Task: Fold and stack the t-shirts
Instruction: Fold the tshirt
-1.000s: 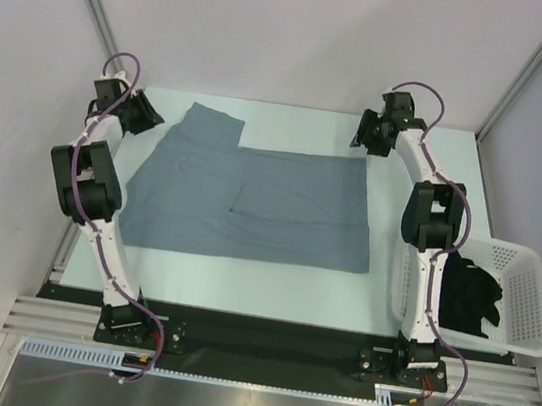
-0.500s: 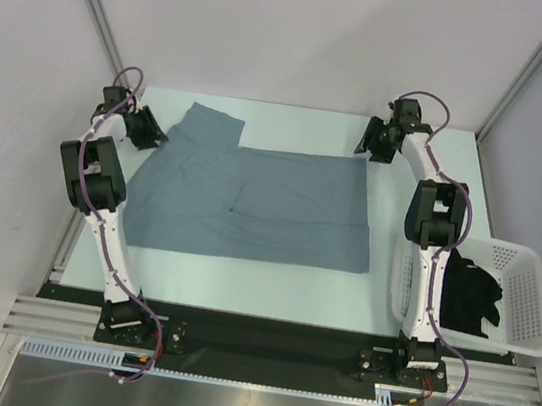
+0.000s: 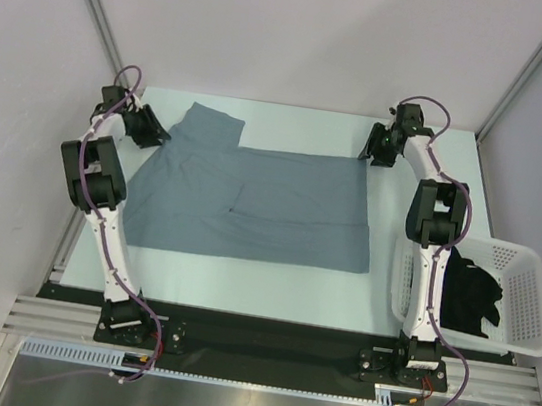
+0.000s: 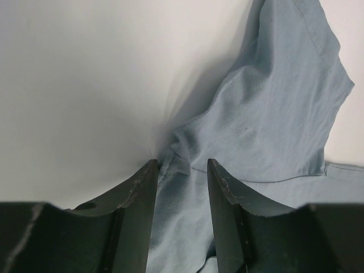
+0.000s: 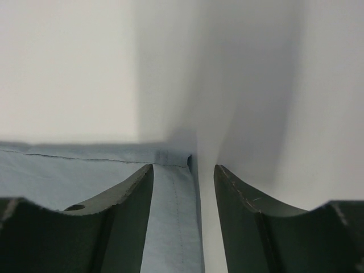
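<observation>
The grey-blue t-shirt (image 3: 250,205) lies on the table (image 3: 271,274) with its near side folded in, its far-left edge between the half-open jaws of the left tool (image 4: 182,163), its far-right corner between the right tool's (image 5: 183,166), neither clamped.

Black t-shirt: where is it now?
Top view, right side: the black t-shirt lies inside the white basket, just right of the right arm.

arms extended forward, left pincer (image 4: 182,165) parted, right pincer (image 5: 184,168) parted
</observation>
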You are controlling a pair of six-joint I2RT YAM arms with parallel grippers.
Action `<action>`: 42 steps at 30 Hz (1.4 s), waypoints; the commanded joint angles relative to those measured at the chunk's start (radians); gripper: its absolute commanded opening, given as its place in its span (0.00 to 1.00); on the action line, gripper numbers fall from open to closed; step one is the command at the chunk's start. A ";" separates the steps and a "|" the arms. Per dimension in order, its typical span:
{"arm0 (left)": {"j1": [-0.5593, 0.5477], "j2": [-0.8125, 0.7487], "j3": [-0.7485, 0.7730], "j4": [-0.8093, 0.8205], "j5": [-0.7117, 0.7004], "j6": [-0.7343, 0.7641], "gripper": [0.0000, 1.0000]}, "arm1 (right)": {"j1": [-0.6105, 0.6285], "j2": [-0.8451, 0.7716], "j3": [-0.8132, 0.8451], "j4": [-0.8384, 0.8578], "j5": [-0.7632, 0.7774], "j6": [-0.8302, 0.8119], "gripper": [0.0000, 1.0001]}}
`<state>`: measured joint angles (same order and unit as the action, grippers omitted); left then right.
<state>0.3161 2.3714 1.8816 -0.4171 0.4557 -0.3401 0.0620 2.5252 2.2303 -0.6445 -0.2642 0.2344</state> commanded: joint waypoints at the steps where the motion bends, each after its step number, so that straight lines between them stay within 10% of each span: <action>1: 0.003 0.020 0.024 0.001 0.038 -0.007 0.46 | -0.008 0.024 0.028 -0.015 -0.012 -0.035 0.52; 42: 0.020 0.190 0.191 0.159 0.236 -0.221 0.59 | -0.010 0.078 0.058 0.029 -0.128 0.009 0.50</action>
<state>0.3275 2.5347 2.0636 -0.2878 0.6514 -0.5350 0.0540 2.5610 2.2570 -0.5938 -0.3836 0.2363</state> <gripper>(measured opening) 0.594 0.505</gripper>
